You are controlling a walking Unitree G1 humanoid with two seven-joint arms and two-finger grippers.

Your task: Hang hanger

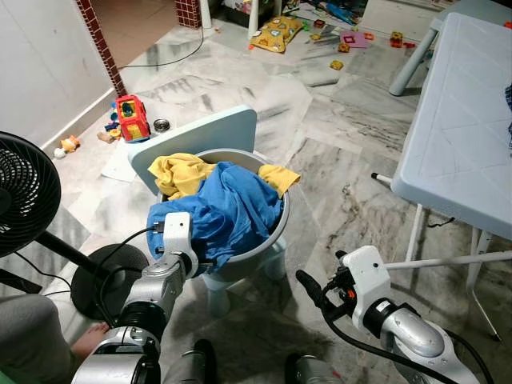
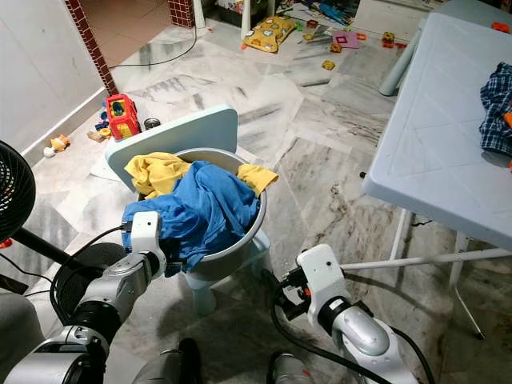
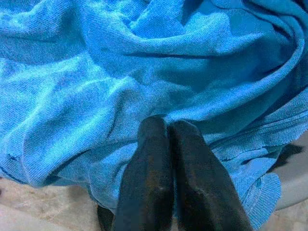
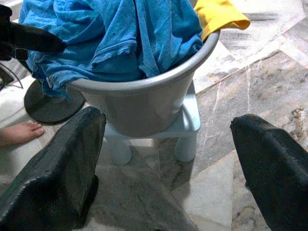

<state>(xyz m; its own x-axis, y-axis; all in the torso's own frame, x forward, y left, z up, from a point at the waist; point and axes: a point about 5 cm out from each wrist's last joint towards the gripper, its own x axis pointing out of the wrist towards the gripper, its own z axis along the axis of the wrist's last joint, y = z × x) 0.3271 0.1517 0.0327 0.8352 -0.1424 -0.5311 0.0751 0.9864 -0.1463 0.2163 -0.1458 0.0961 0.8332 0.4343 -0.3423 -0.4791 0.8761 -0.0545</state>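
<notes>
Left end effector (image 3: 166,127): fingers closed together, tips against the blue cloth (image 1: 224,208) in the basin (image 4: 144,101). Right end effector (image 4: 163,159): wide open, basin ahead. Step: likely garment pickup; next needs a firm pinch and lift.

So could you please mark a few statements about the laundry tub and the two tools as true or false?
1. The left tool is shut against the blue garment. True.
2. The right tool is shut. False: its fingers stand wide apart.
3. The grey tub sits on the white table. False: it rests on a pale blue chair.
4. A yellow garment lies in the tub. True.
</notes>
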